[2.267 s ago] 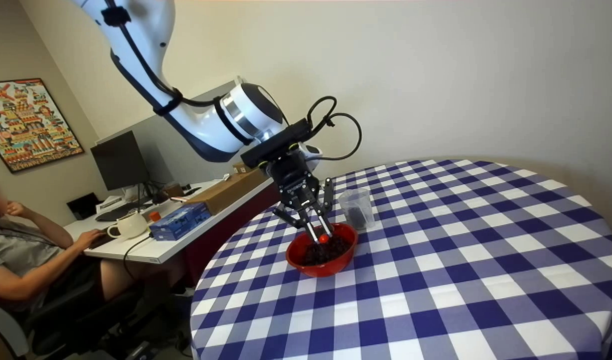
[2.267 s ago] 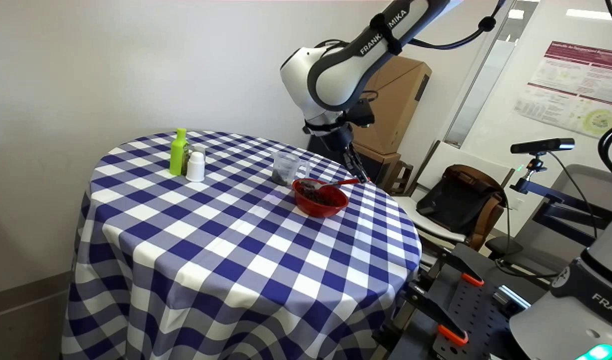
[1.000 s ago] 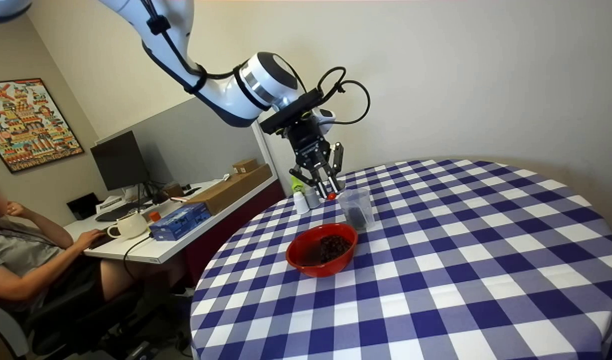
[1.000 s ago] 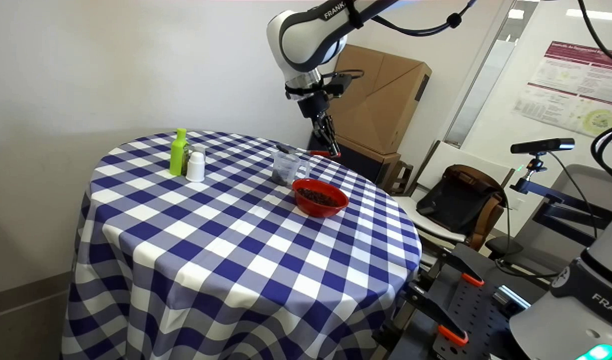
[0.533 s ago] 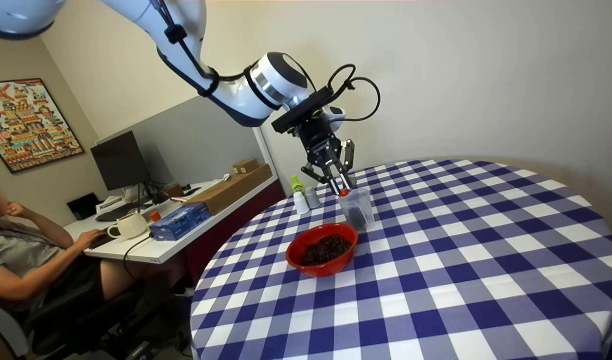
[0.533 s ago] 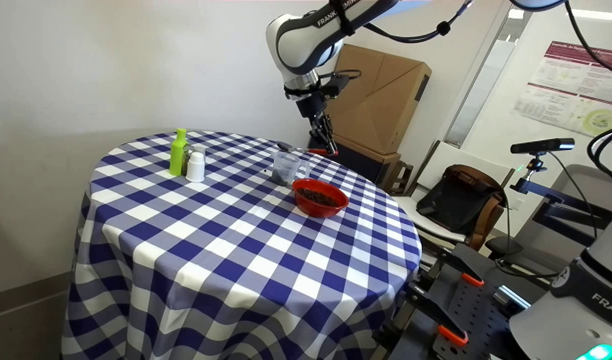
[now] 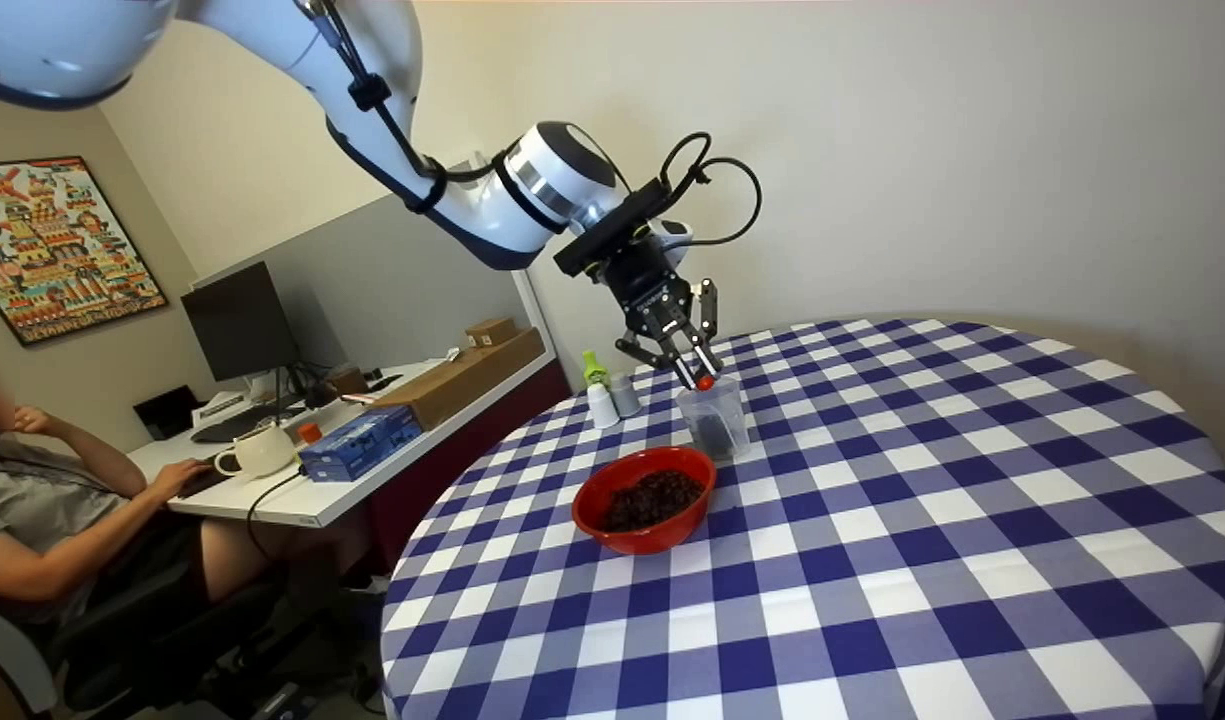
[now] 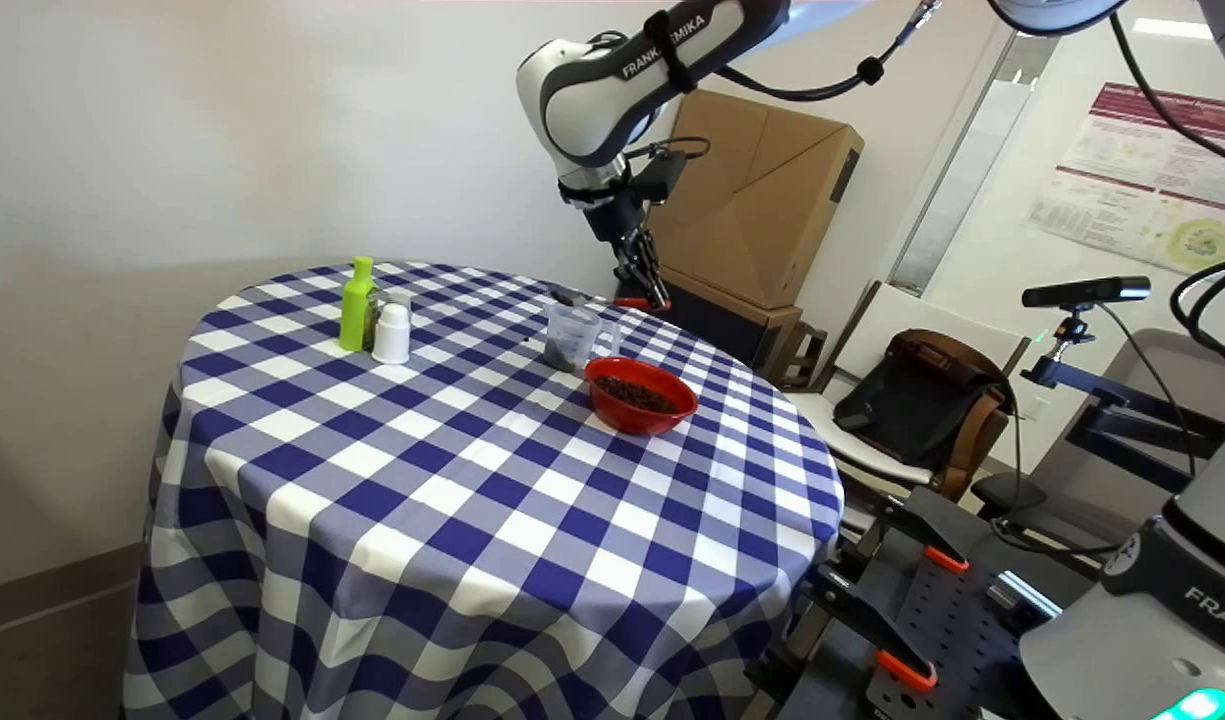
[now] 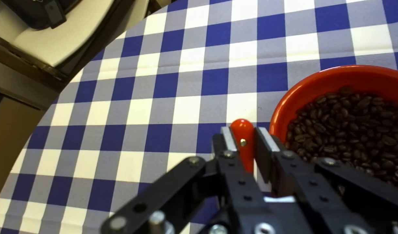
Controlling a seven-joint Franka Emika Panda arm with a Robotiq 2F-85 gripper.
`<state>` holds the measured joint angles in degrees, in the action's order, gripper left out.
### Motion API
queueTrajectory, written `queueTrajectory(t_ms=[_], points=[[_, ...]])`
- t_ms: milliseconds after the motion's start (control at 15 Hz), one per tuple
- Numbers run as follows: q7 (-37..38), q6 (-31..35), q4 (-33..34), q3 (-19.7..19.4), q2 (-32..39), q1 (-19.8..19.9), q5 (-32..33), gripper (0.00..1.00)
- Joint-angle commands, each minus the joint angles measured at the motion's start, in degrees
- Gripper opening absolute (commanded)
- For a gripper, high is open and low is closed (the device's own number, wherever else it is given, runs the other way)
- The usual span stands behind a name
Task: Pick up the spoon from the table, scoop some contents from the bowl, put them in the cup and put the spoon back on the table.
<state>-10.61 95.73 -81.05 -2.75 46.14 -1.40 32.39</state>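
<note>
step, as judged: emptying the spoon (image 8: 634,303) into the cup (image 8: 572,336); next, tip it inside the rim, then lay it on the surface (image 8: 452,520).
surface: round, cloth-covered, blue-and-white check.
tool (image 9: 247,138): black, jointed, pinched on the spoon's handle.
bowl (image 8: 640,416): red, round, toward the surface's right edge in an exterior view.
cup: clear, handled, just beside the bowl; dark matter (image 7: 712,437) low inside.
spoon: glossy orange-red handle, head over the cup; load not discernible.
beans (image 9: 348,130): brown, glossy ovals in the bowl.

both exterior views overlook the table (image 7: 872,560) from farther back, the wrist view closely.
</note>
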Motion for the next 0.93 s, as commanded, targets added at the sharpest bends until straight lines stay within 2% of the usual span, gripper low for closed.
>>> queueTrajectory(t_ms=[0,333,867], points=[[-0.1,1.4,-0.7,-1.4,0.4,-2.7,5.6,0.05],[1.5,5.5,-5.1,-1.4,-0.9,-3.9,15.8,0.05],[6.5,11.2,-13.1,-1.0,-4.0,-3.0,28.1,0.05]])
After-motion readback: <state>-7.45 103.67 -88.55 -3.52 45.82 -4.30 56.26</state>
